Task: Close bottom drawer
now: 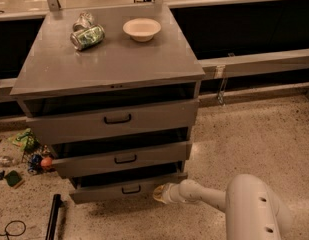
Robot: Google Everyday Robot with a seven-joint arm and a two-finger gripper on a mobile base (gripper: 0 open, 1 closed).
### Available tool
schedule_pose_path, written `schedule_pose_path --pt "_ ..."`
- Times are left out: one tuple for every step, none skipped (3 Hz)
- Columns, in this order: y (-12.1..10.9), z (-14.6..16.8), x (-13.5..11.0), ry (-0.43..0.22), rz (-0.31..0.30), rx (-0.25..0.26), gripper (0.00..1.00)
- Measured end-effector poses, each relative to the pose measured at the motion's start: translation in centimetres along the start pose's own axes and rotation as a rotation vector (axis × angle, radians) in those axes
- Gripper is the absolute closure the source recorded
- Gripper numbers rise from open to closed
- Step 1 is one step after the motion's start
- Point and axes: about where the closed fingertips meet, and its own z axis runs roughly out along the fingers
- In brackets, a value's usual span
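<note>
The bottom drawer (125, 188) is the lowest of three in the grey cabinet (109, 64). Its narrow front panel has a small black handle (131, 189). It stands out only a little, about level with the middle drawer (121, 159). My gripper (160, 193) is low near the floor, at the right end of the bottom drawer's front, touching it. My white arm (229, 204) reaches in from the lower right.
A white bowl (141, 29) and a crushed green can (87, 36) lie on the cabinet top. Small litter (24, 154) is scattered on the floor at the left. A black bar (54, 216) lies by the cabinet's lower left. Speckled floor (254, 139) spreads to the right.
</note>
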Motion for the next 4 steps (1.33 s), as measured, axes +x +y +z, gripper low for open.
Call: schedule_pose_path --pt "-2.9 0.0 1.0 0.02 -0.026 0.033 1.0" --pt "-5.2 0.1 1.8 0.031 -0.047 0.058 1.0" --pt "-6.4 0.0 2.2 0.034 -0.057 0.073 1.0" --pt "-4.4 -2.9 2.0 -0.014 -0.047 0.016 1.0"
